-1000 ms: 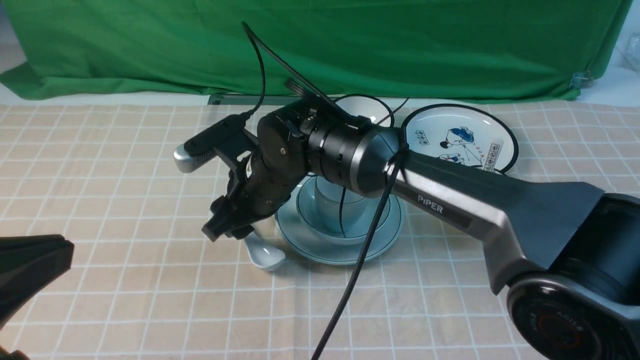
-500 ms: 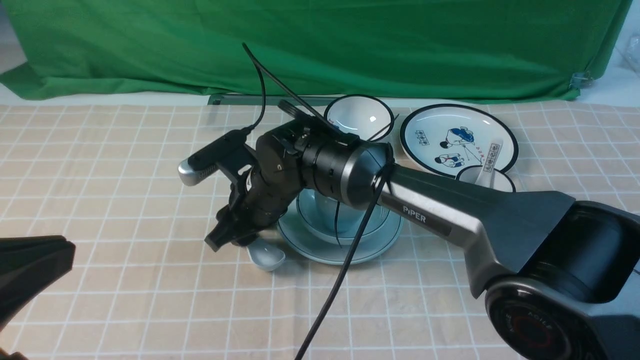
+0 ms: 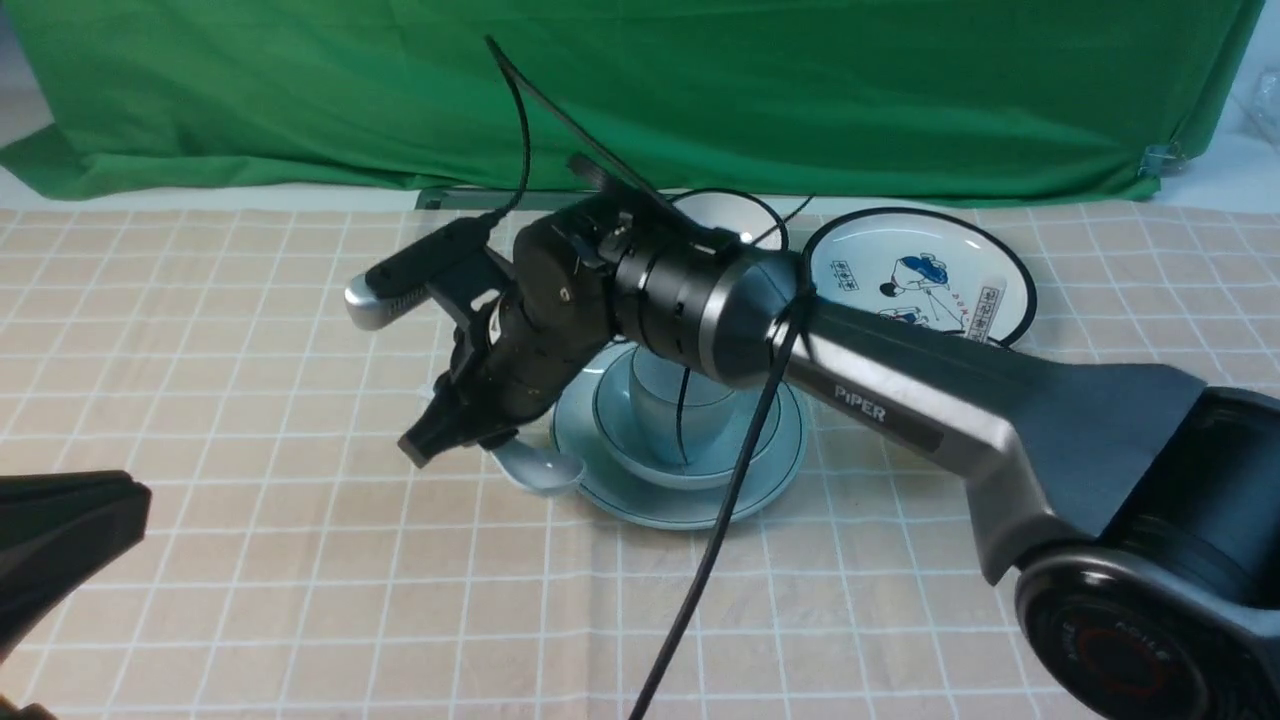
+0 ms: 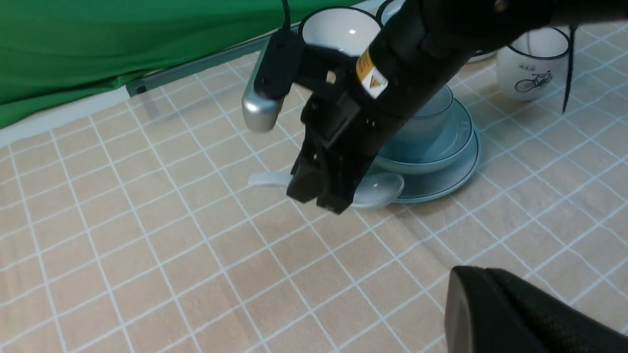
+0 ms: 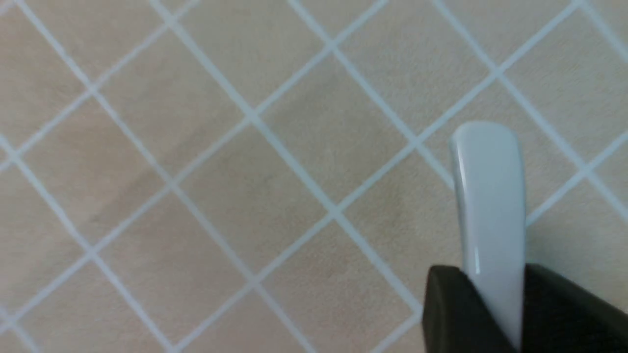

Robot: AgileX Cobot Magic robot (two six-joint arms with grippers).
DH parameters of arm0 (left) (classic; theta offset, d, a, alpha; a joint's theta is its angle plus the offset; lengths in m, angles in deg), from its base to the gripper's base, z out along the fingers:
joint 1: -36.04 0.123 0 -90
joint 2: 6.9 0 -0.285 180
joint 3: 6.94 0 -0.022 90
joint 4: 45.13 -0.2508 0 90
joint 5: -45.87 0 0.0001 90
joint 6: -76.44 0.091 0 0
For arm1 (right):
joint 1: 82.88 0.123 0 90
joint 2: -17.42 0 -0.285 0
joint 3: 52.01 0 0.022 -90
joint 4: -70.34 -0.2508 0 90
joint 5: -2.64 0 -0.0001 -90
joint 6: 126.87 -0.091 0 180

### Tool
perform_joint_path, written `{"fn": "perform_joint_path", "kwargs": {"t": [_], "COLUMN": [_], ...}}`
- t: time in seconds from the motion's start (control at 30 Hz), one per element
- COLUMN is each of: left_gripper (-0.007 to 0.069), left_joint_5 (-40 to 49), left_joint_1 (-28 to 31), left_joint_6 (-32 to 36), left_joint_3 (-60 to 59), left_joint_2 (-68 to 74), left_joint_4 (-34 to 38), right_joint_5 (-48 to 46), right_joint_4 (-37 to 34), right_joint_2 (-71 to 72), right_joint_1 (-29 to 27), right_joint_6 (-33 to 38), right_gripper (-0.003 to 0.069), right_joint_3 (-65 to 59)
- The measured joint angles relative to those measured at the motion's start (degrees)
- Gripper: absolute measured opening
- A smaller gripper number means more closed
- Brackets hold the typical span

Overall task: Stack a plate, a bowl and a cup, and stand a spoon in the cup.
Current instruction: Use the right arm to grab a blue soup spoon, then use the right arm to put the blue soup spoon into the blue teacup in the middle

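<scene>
Front view: the right end effector [image 3: 440, 445] is clenched on the handle of the spoon [image 3: 548, 470], whose deep end lies at eight o'clock of the plate [image 3: 620, 490], just at its rim. The bowl [image 3: 752, 445] sits on the plate, and the cup [image 3: 655, 405] stands upright in the bowl. Right wrist view shows the pale handle pinched between two black fingers [image 5: 444, 309] above the checked counter [image 3: 250, 560]. The left end effector [image 3: 65, 525] is held high at seven o'clock, well apart; whether it is released or clenched I cannot tell.
</scene>
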Motion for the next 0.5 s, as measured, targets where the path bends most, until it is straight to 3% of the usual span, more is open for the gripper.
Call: {"fn": "perform_joint_path", "kwargs": {"t": [0.2, 0.33, 0.4, 0.5], "left_gripper": [0.0001, 0.0001, 0.0001, 0.0001], "left_joint_5": [-0.5, -1.7, -2.9, -4.8], "left_joint_1": [0.0, 0.0, 0.0, 0.0], "left_joint_6": [0.7, 0.9, 1.0, 1.0], "left_joint_3": [0.0, 0.0, 0.0, 0.0], "left_joint_2": [0.0, 0.0, 0.0, 0.0], "left_joint_4": [-0.1, -0.1, -0.1, 0.0], "right_joint_5": [-8.4, -13.2, -11.7, 0.2], "right_joint_4": [0.6, 6.0, 9.9, 11.3], "right_joint_2": [10.0, 20.4, 26.6, 34.4], "right_joint_1": [0.1, 0.1, 0.1, -1.0], "right_joint_6": [2.1, 1.7, -0.6, -4.3], "right_gripper": [0.0181, 0.0181, 0.0181, 0.0181], "right_joint_3": [0.1, -5.9, -14.2, -28.1]}}
